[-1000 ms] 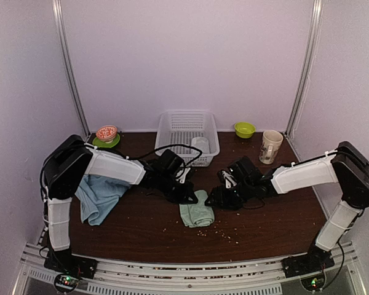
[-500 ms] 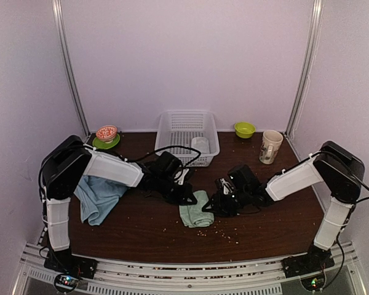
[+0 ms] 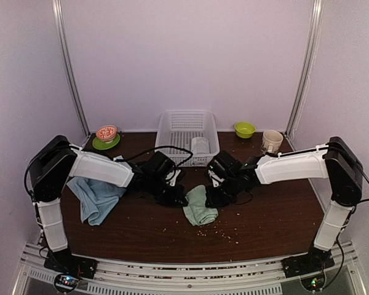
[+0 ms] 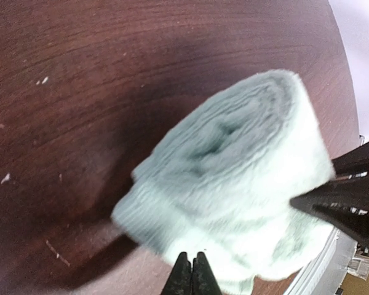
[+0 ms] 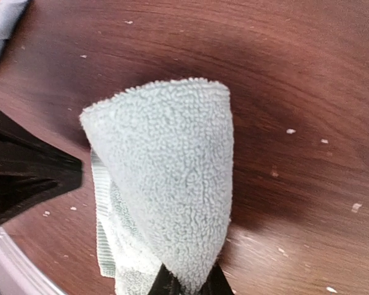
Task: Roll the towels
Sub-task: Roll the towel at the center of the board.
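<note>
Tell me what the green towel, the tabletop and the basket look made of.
Green towel: soft terry cloth, with a looped fuzzy pile. Tabletop: dark wood or wood-look laminate, with visible grain and a slight sheen. Basket: probably white plastic, a rigid moulded lattice.

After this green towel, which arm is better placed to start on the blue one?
Left. The blue towel lies right beside the left arm, while the right gripper is pinching the green towel, farther away.
</note>
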